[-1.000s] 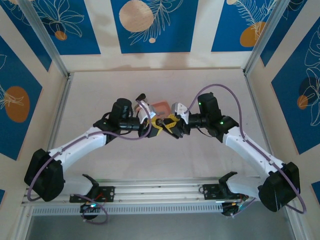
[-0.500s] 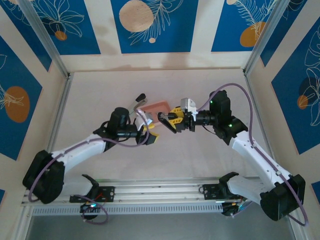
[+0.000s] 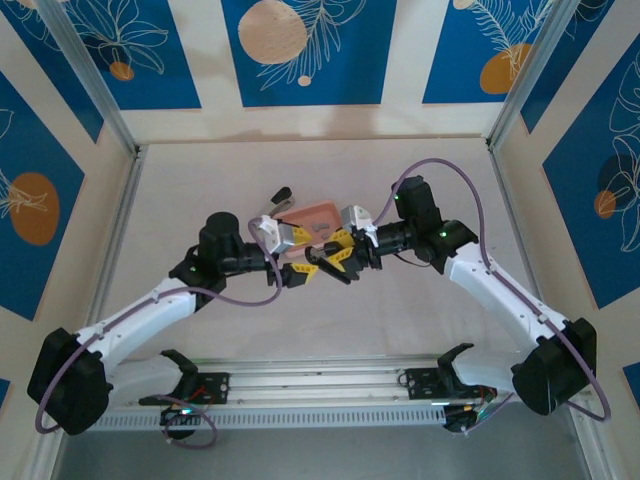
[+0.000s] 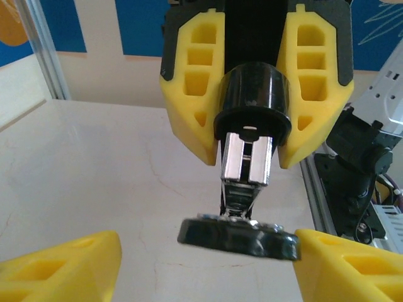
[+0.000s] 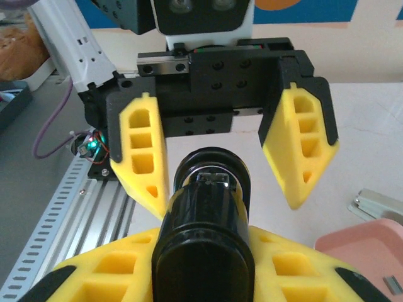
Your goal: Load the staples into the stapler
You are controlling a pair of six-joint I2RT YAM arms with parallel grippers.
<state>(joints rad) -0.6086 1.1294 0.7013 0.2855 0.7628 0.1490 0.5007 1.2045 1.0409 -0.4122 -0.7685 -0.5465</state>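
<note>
1. Meeting nose to nose over the middle of the surface (image 3: 200, 180), the two arms reach in from either side; the left gripper (image 5: 227, 198) faces the right gripper (image 4: 249, 157) at close range.
2. The right gripper's yellow fingers (image 4: 182, 119) are closed on the black stapler (image 5: 201, 233), one on each side of its rounded top arm; the stapler is held off the surface, pointing at the left gripper.
3. Seen end-on from the left wrist, the stapler is hinged open; a chrome channel hangs below the black top, and the flat black base sits lower, apart from the top.
4. The left gripper's fingers (image 5: 157, 157) are spread wide and hold nothing; from the right wrist they flank the stapler's nose with a clear gap on the right side and almost none on the left; from the left wrist the stapler's base lies between the fingertips, close to one of them, and I cannot tell whether it touches.
5. The staples (image 5: 391, 284) lie in the shallow pink tray (image 3: 310, 212); one short grey strip shows on the tray's floor at the lower right edge of the right wrist view; others show in the top view.
6. The tray rests on the surface just beyond the two grippers, on their far side; a small black-and-silver object (image 3: 273, 200) lies on the surface just beside the tray's left end.
</note>
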